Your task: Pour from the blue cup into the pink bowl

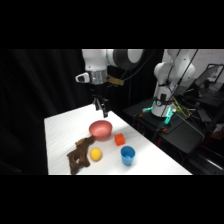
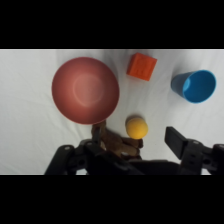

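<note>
White tabletop [image 1: 60,135] against a dark room: the gripper [image 1: 101,106], fingers spread and empty, hung above the pink bowl [image 2: 85,90], while the upright blue cup [image 2: 194,86] stood ungrasped well aside beyond the right finger [image 2: 177,141], probably awaiting approach.

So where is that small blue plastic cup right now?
In the side view, the small blue plastic cup stands upright near the table's front edge, just below the orange cube and right of the yellow ball.
</note>
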